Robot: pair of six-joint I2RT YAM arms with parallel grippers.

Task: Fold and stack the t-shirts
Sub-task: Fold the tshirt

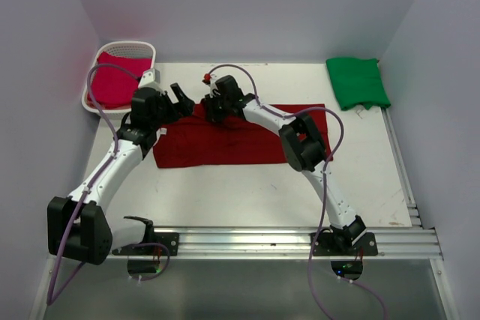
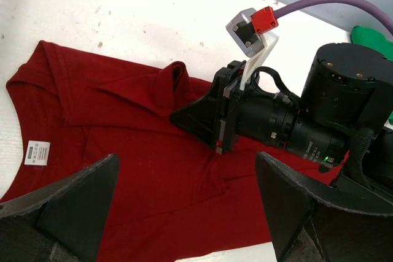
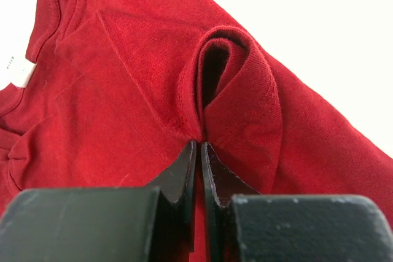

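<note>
The dark maroon t-shirt (image 1: 225,144) lies spread on the white table, collar to the left. My right gripper (image 1: 212,106) is shut on a raised fold of its sleeve (image 3: 236,84), with the pinch plain in the right wrist view (image 3: 199,146). My left gripper (image 1: 178,99) is open and empty, hovering over the shirt (image 2: 123,151) just left of the right gripper (image 2: 198,118); its jaws stand wide apart (image 2: 187,167). The bright green t-shirt (image 1: 358,82) lies folded at the back right. The pinkish crimson t-shirt (image 1: 116,80) sits in the basket.
The white lattice basket (image 1: 127,45) stands at the back left corner. Purple walls close in the table at the back and sides. A metal rail (image 1: 285,239) with both arm bases runs along the near edge. A white label (image 2: 37,151) shows inside the collar.
</note>
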